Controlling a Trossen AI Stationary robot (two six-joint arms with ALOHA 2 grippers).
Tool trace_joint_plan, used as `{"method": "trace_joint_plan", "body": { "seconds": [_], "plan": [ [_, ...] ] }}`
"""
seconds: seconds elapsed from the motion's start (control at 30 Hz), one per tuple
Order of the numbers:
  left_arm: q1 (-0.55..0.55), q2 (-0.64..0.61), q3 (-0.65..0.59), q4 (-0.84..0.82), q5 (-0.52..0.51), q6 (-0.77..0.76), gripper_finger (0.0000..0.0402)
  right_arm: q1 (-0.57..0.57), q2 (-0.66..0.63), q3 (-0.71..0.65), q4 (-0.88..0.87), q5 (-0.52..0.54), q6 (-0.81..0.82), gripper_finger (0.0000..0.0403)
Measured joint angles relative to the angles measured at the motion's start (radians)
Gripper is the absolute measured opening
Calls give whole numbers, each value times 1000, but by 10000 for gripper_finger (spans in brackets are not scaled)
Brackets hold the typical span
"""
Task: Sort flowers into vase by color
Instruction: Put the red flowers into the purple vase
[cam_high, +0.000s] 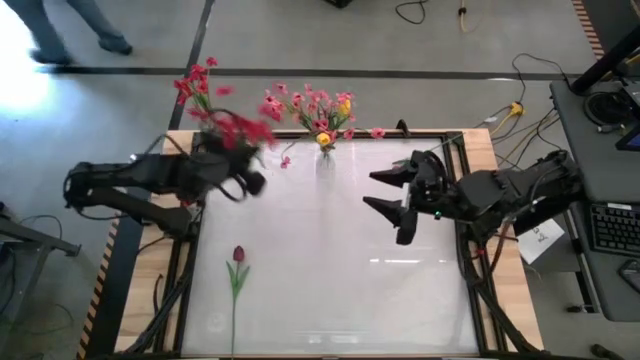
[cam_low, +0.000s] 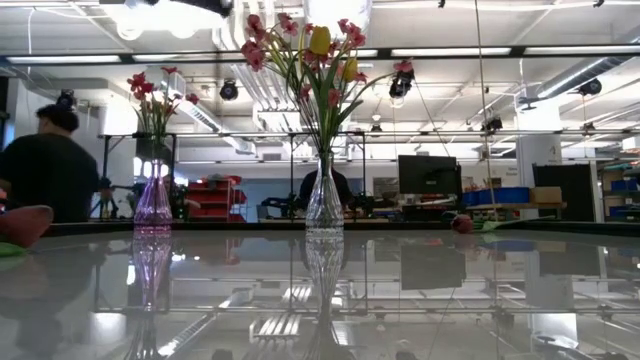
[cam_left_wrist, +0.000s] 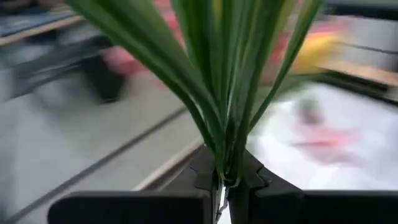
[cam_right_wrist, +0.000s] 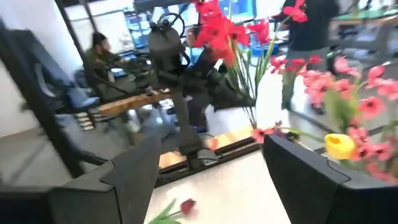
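My left gripper (cam_left_wrist: 227, 186) is shut on a spray of red flowers (cam_high: 240, 128), held up near the table's far left corner (cam_high: 222, 158). Beside it, more red flowers (cam_low: 150, 90) stand in a purple vase (cam_low: 152, 205). A clear vase (cam_low: 324, 200) at the far edge holds pink flowers (cam_high: 300, 102) and a yellow bud (cam_high: 325, 139). A dark-red bud (cam_high: 238, 254) lies on the table's near left part by its long stem. My right gripper (cam_high: 400, 195) is open, above the table right of centre, touching nothing. My left gripper pinches a bunch of green stems and leaves (cam_left_wrist: 225, 163) between its two fingers. The stems fan out past the fingertips, and the red blossoms (cam_right_wrist: 214, 28) stand clear above the table. How far down the stems the hold sits does not show.
A pink blossom (cam_high: 285, 161) hangs on its stem to the left of the clear vase, and another (cam_high: 378, 132) lies near the far edge. The table has a black frame (cam_high: 465, 250). People show in the room beyond (cam_low: 45, 165). Cables run along the right side.
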Motion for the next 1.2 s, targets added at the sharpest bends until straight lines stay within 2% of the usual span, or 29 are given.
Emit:
{"method": "trace_joint_plan", "body": {
  "seconds": [0.17,0.27,0.33,0.43,0.6,0.77,1.2],
  "plan": [
    [233,-142,-153,22,-112,16,0,0,4,0,0,136,-69,276],
    [406,-178,-231,101,-113,100,0,0,4,0,0,222,-68,273],
    [519,-195,-258,159,-80,115,0,0,4,0,2,284,-65,272],
    [669,-201,-250,190,52,86,0,0,3,0,8,348,-51,272],
    [845,-147,-211,193,170,83,0,-1,9,0,7,414,-18,269],
    [830,-95,-198,162,75,79,0,0,10,0,-4,421,7,271],
    [821,4,-206,102,-26,-81,0,11,11,0,-59,410,74,265]
  ]
}}
